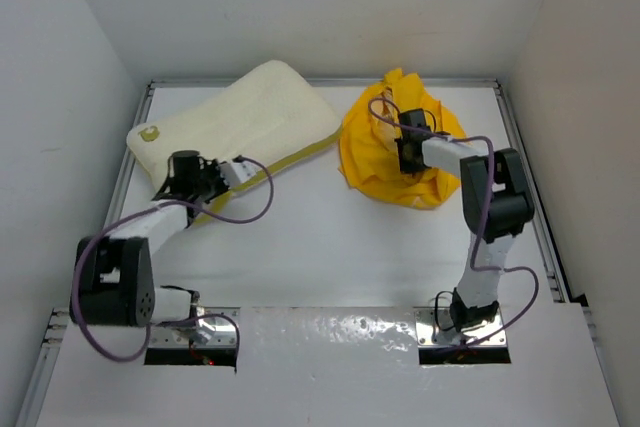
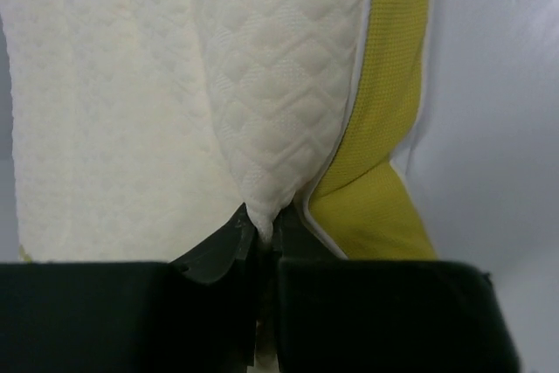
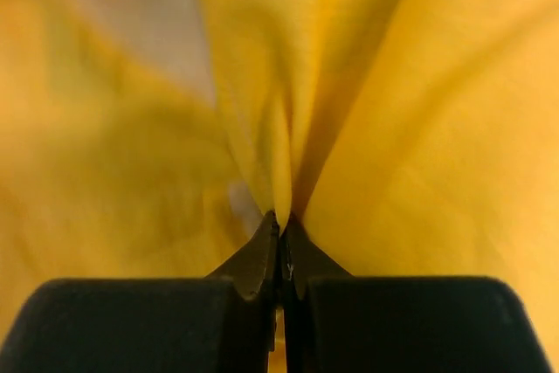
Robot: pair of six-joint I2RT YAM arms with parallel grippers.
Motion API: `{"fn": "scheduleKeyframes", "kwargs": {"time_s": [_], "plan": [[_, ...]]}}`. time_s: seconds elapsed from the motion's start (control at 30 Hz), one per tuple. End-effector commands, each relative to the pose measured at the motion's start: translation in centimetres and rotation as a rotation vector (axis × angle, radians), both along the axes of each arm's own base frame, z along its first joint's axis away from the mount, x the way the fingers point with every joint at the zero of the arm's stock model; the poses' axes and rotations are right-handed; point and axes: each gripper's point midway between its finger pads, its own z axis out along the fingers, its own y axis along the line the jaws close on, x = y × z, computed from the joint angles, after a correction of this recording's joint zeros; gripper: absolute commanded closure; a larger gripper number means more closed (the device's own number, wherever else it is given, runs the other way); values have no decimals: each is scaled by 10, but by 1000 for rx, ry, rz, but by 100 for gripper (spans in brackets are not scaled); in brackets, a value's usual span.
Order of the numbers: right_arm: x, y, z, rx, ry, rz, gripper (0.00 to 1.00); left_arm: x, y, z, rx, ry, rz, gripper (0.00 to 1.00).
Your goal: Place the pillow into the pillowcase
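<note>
The cream-white pillow (image 1: 240, 117) lies slantwise at the back left of the table, with a yellow-green edge band (image 1: 300, 154) and a small yellow emblem (image 1: 149, 133). My left gripper (image 1: 196, 173) is shut on a pinched fold of the pillow's textured fabric (image 2: 262, 128) near its front edge; the band (image 2: 384, 128) runs just right of the jaws. The bright yellow pillowcase (image 1: 385, 152) lies crumpled at the back right. My right gripper (image 1: 408, 152) is shut on a fold of it, and yellow cloth (image 3: 419, 128) fills the right wrist view.
Raised metal rails (image 1: 525, 177) frame the white table on the left, back and right. White walls stand close behind and beside. The left arm's purple cable (image 1: 240, 217) loops over the table near the pillow's front corner.
</note>
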Motion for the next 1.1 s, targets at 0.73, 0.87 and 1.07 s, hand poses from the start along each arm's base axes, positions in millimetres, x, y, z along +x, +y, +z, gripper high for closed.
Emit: {"fn": "scheduleKeyframes", "kwargs": {"time_s": [0.73, 0.87, 1.07], "plan": [[135, 8, 155, 178, -367, 48, 49, 123, 8, 127, -583, 127, 184, 0], [161, -3, 129, 133, -346, -38, 40, 169, 5, 72, -503, 210, 245, 0], [138, -3, 76, 153, -243, -76, 39, 211, 21, 16, -454, 228, 366, 0]]}}
